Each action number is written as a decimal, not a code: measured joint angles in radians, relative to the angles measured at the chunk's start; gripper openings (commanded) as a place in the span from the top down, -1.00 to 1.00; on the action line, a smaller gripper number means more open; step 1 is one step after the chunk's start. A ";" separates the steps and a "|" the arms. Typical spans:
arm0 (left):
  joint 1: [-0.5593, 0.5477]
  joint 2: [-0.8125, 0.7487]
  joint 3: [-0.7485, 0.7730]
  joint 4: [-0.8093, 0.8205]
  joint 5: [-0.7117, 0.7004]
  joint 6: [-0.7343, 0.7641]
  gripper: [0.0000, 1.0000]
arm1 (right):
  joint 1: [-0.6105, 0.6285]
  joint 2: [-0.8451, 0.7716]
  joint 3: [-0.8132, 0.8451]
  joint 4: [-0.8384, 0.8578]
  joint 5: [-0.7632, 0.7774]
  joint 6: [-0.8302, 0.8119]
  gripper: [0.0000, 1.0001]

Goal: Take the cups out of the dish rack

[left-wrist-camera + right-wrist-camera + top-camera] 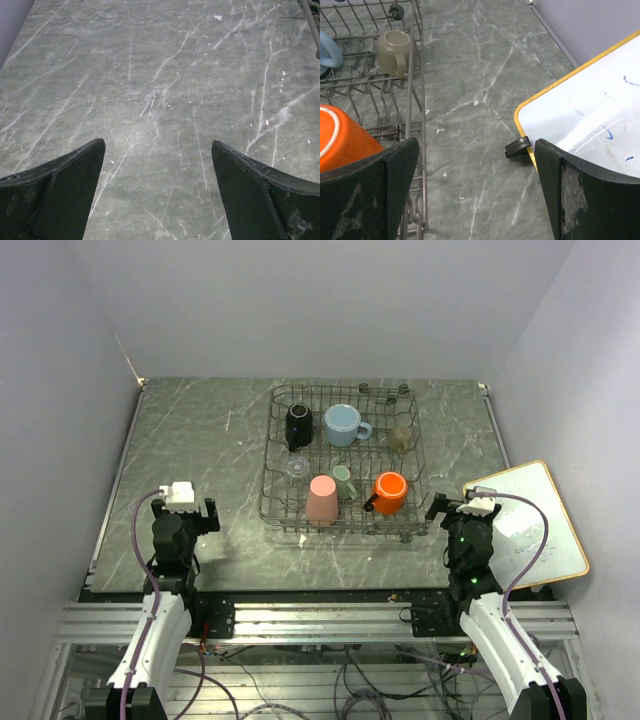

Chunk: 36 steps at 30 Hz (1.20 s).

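Observation:
The grey wire dish rack (pixel 275 455) stands at the middle back of the table. In it are a black mug (pixel 298 424), a light-blue mug (pixel 343 424), a small beige cup (pixel 400 437), a pink tumbler (pixel 322 499) upside down, a mint-green cup (pixel 345 482) and an orange mug (pixel 390 492). My left gripper (pixel 182 502) is open and empty, left of the rack, over bare table (pixel 158 145). My right gripper (pixel 466 508) is open and empty, just right of the rack. Its view shows the orange mug (pixel 342 137), the beige cup (pixel 391 50) and the rack wall (pixel 413 100).
A white board with an orange rim (pixel 530 520) lies at the right table edge; it also shows in the right wrist view (pixel 590 110), with a small black clip (pixel 518 146) at its edge. Grey walls close the left, back and right.

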 measured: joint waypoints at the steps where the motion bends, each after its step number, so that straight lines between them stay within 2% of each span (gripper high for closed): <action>1: 0.000 0.000 0.000 0.000 0.000 0.000 -0.98 | 0.000 -0.002 0.000 0.000 0.000 0.000 -1.00; 17: 0.000 0.000 0.000 0.000 0.002 0.000 -0.97 | 0.000 -0.001 0.000 -0.003 0.001 0.000 -1.00; 22: 0.000 -0.003 0.031 -0.040 0.048 0.010 -0.97 | 0.000 0.014 0.048 -0.125 -0.012 0.004 -1.00; 26: 0.000 0.063 0.154 -0.090 0.094 0.027 -0.98 | 0.002 0.042 0.216 -0.296 0.101 0.166 -1.00; 31: 0.000 0.212 0.389 -0.183 0.138 0.092 -1.00 | 0.002 0.129 0.452 -0.454 0.222 0.395 -1.00; 36: 0.000 0.377 0.675 -0.362 0.217 0.157 -0.97 | 0.002 0.198 0.582 -0.512 0.213 0.536 -1.00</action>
